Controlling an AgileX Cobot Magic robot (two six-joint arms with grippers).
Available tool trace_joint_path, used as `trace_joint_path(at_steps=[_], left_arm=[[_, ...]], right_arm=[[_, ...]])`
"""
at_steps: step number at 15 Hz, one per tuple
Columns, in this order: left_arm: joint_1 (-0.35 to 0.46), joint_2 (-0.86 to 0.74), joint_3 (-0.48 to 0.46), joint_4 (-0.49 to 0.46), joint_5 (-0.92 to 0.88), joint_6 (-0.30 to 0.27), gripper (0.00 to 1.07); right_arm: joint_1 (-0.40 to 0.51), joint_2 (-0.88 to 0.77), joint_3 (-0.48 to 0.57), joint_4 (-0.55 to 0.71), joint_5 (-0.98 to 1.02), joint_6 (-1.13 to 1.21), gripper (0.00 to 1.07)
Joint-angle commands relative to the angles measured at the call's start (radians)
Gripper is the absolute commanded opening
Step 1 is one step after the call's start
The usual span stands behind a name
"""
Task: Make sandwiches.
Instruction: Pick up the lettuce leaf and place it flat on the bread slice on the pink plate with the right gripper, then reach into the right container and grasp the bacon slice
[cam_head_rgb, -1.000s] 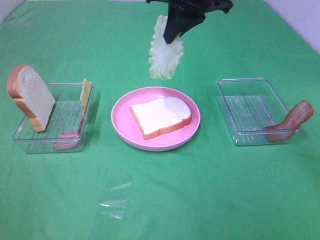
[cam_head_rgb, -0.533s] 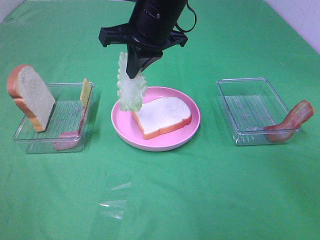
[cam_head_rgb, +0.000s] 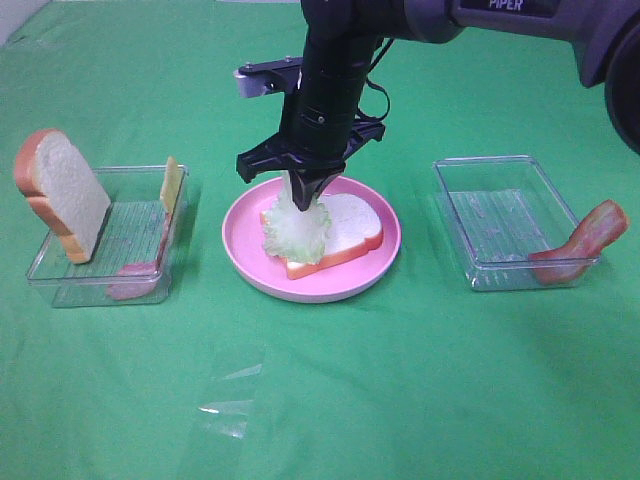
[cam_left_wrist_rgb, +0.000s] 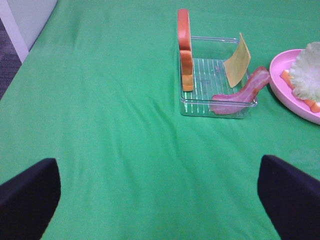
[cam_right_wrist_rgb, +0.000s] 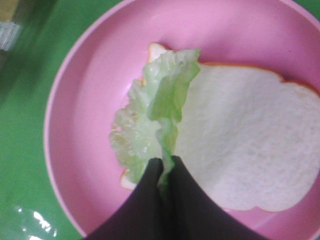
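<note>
- Centrally, pink plate (cam_head_rgb: 245, 262), count one: on green cloth (cam_head_rgb: 330, 400), between the two clear trays, apart from both.
- Flat bread slice (cam_head_rgb: 352, 232), count one: white face up, orange-brown crust, lying on pink plate; bottom layer of the only sandwich, not yet stacked further.
- Lettuce leaf (cam_head_rgb: 298, 228), count one: pale green, pinched at its upper end, lower part draped over the end of the flat bread slice nearer the left tray, overhanging the crust onto the plate.
- Right gripper (cam_head_rgb: 304, 192), count one: black, reaching across the middle, pointing down over the plate, fingers clamped together on the lettuce leaf.
- Left tray (cam_head_rgb: 60, 285), count one: clear plastic, holding three pieces.
- Upright bread slice (cam_head_rgb: 62, 195), count one: leaning at the left tray's outer end, rising above its rim.
- Cheese slice (cam_head_rgb: 171, 183), count one: yellow, propped against the left tray's wall nearest the plate.
- Left bacon strip (cam_head_rgb: 135, 278), count one: reddish-pink, along the left tray's front, one end over the rim.
- Right tray (cam_head_rgb: 500, 215), count one: clear plastic, floor bare.
- Right bacon strip (cam_head_rgb: 585, 243), count one: hung over the right tray's outer front corner, upper end outside.
- Left gripper (cam_left_wrist_rgb: 157, 165), count one: jaws spread wide, gripping nothing, above bare cloth, well apart from the left tray.
- Totals: bread two, bacon two, cheese one, lettuce one, trays two, plate one.
</note>
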Motion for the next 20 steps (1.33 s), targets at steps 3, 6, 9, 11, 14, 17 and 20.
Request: trace_joint_path(at_steps=[3,6,9,11,14,17,20], left_arm=[[-0.002,-0.014,0.001,0.0,-0.005,0.003,1.0],[-0.002,-0.014,0.001,0.0,-0.005,0.003,1.0],[-0.002,-0.014,0.001,0.0,-0.005,0.003,1.0],[-0.002,-0.014,0.001,0.0,-0.005,0.003,1.0],[-0.002,-0.014,0.001,0.0,-0.005,0.003,1.0],[-0.002,-0.014,0.001,0.0,-0.005,0.003,1.0],[-0.002,-0.014,0.001,0.0,-0.005,0.003,1.0]], right_arm=[[-0.004,0.008,-0.005,-0.103,0.0,0.024,0.0],[-0.004,0.008,-0.005,-0.099,0.002,0.024,0.0],[-0.004,0.006,-0.005,-0.107,0.01,0.024,0.51],[-0.004,-0.001,-0.007,-0.151,0.025,0.024,0.97],[-0.004,-0.042,-0.015,-0.189,0.045,0.024,0.96],[-0.007,-0.101,-0.043,-0.262,0.084,0.024,0.96],[-0.053,-0.164,-0.043,-0.312,0.117,0.024,0.96]])
